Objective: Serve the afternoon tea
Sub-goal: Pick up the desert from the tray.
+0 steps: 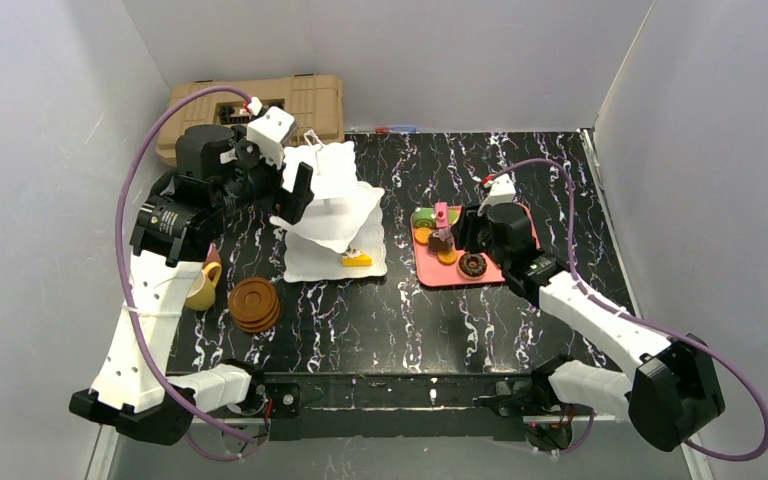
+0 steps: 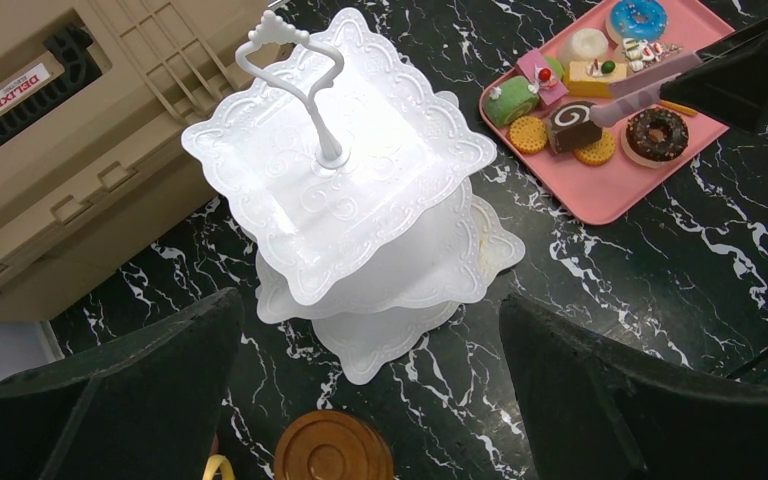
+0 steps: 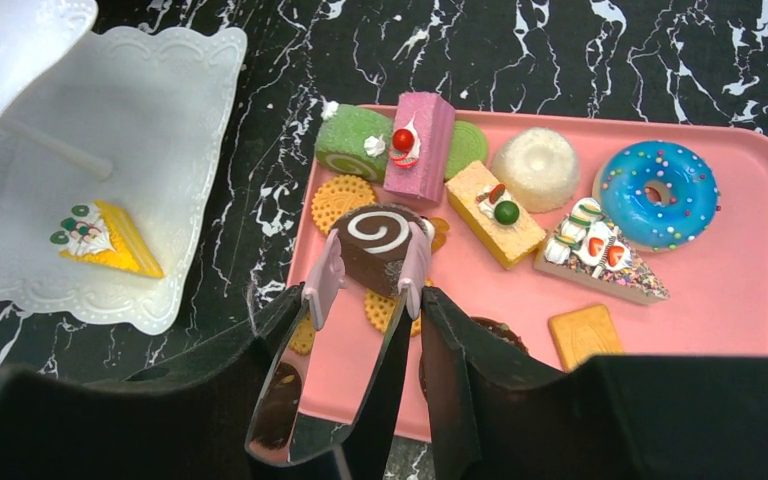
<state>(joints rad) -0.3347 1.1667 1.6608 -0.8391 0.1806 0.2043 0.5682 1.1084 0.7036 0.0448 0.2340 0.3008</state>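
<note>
The white three-tier stand [image 1: 332, 196] [image 2: 340, 170] stands on the black marble table, with a yellow cake slice [image 1: 357, 259] [image 3: 110, 238] on its bottom plate. My left gripper [image 1: 295, 190] [image 2: 370, 305] hovers open above the stand and holds nothing. My right gripper [image 1: 465, 232] [image 3: 362, 300] is shut on pink-tipped metal tongs [image 3: 322, 285]. The tongs pinch a chocolate swirl roll [image 3: 375, 240] [image 2: 567, 125] over the pink tray [image 3: 740, 290]. Brown saucers [image 1: 254, 304] [image 2: 332, 450] are stacked beside a yellow cup [image 1: 201, 288].
The pink tray [image 1: 457, 273] [image 2: 610, 195] carries several toy pastries, among them a blue donut [image 3: 657, 195], a pink cake [image 3: 420, 145] and a chocolate donut [image 2: 657, 133]. A tan hard case [image 1: 300, 100] [image 2: 60, 130] sits at the back left. White walls close in the table.
</note>
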